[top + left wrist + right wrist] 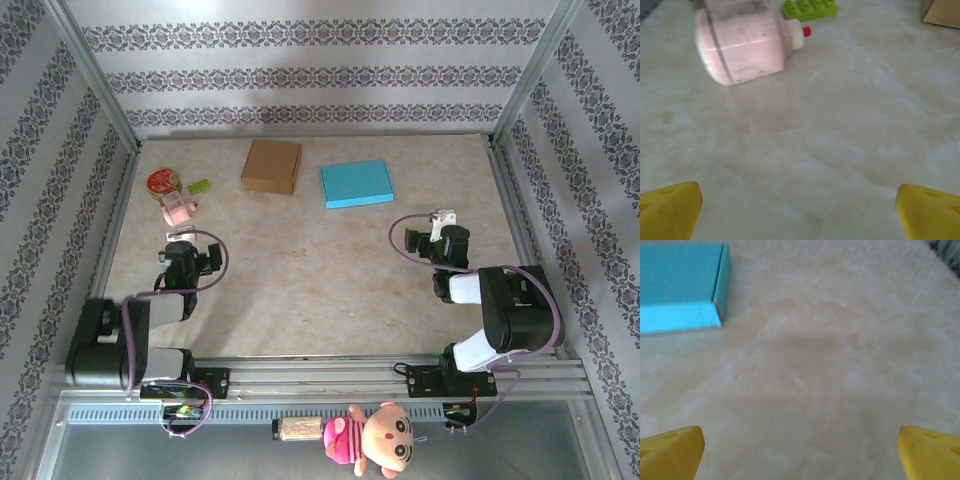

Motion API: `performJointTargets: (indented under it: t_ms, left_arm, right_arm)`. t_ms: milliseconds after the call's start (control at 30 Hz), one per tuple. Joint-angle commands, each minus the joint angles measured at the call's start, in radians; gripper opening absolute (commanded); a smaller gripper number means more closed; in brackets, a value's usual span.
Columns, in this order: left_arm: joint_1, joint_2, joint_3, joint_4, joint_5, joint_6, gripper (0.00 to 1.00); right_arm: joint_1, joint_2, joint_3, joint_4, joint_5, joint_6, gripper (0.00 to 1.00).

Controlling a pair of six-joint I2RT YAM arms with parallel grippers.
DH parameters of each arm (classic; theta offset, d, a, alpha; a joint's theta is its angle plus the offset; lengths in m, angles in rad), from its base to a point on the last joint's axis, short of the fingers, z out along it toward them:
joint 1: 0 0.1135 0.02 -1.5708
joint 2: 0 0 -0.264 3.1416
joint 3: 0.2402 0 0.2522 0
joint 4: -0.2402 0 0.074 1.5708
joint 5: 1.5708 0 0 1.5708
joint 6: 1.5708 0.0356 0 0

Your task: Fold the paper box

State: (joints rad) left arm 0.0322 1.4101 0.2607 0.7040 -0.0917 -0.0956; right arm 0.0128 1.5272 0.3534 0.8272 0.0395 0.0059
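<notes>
A blue paper box (356,184) lies flat and closed at the back of the table, right of centre; its near corner also shows at the upper left of the right wrist view (680,287). My right gripper (437,235) (800,450) sits back over bare table, a little right of and nearer than the box, open with nothing between its yellow fingertips (672,452). On the left side my left gripper (186,248) (799,210) is also open and empty over bare table, its fingertips (670,210) wide apart.
A brown cardboard box (271,166) (942,12) lies left of the blue one. At the far left are a pink bottle (178,210) (745,42) on its side, a green brick (199,186) (809,8) and a red round tin (164,182). Patterned walls enclose three sides.
</notes>
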Motion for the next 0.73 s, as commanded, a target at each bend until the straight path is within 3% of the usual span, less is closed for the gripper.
performJointTargets:
  t_ms: [0,33,100,167,233,300,400,700]
  left_arm:
    - [0.034,0.181,0.047,0.374,0.153,0.022,0.99]
    - [0.034,0.219,0.047,0.465,0.181,0.034,0.99]
    - [0.033,0.143,0.074,0.259,0.161,0.027,0.99]
    - [0.032,0.203,0.058,0.416,0.165,0.032,0.99]
    - [0.031,0.160,0.078,0.289,0.162,0.028,0.99]
    - [0.030,0.195,0.085,0.344,0.207,0.047,0.99]
    - [0.030,0.187,0.115,0.272,0.292,0.083,0.99]
    - [0.028,0.185,0.117,0.265,0.298,0.089,0.99]
  right_arm:
    - [-0.001,-0.018,0.034,0.061,-0.009,0.026,0.98]
    - [0.001,-0.008,0.027,0.090,-0.009,0.025,0.98]
    - [0.000,0.001,0.023,0.115,-0.009,0.027,0.98]
    - [0.001,-0.007,0.028,0.093,-0.012,0.025,0.98]
    - [0.001,-0.007,0.027,0.095,-0.012,0.023,0.98]
    - [0.001,-0.007,0.029,0.095,-0.013,0.023,0.98]
    - [0.001,-0.006,0.029,0.092,-0.016,0.023,0.98]
    - [0.001,-0.005,0.030,0.091,-0.016,0.026,0.98]
